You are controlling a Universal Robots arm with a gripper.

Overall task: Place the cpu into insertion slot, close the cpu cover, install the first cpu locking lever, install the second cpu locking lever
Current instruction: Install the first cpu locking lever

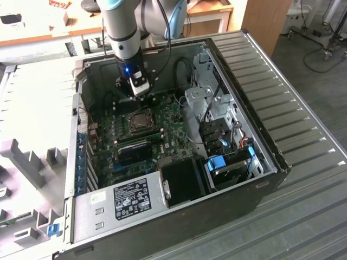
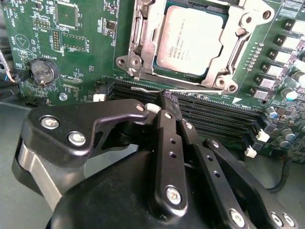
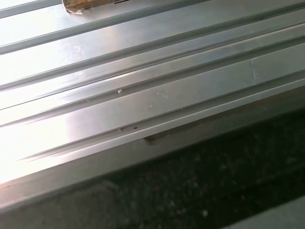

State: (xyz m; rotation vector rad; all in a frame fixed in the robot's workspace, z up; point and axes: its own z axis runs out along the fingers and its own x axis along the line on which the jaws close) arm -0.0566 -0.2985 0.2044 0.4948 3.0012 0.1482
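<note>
A ribbed metal bench [image 1: 309, 179] carries an open computer case [image 1: 227, 214] lying on its side. The arm [image 1: 122, 27] reaches down into the case from the far side of the exterior view. A green board [image 1: 108, 130] covers the case floor. A grey power supply [image 1: 127, 200] sits at the near edge, and a blue-tabbed drive [image 1: 217, 163] lies toward the exterior view's right.

The hand [image 2: 167, 101] hangs low over the board, just beside the insertion slot [image 1: 142, 121]. In the second wrist view its black fingers [image 2: 166, 143] are clenched, tips drawn together, with nothing visible between them. The tips hover over the long black memory slots [image 2: 214, 112] that run beside the socket.

The cover [image 2: 143, 38] lies flat on the socket. The cpu [image 2: 190, 40] sits in the insertion slot beneath it, its dull metal top showing through the cover's square window.

A thin metal lever [image 2: 147, 88] runs along the socket edge nearest the hand, between the cover and the memory slots. The fingertips are just beside the lever; whether they touch it cannot be told. A round coin battery [image 2: 42, 71] sits on the board well apart from the socket.
</note>
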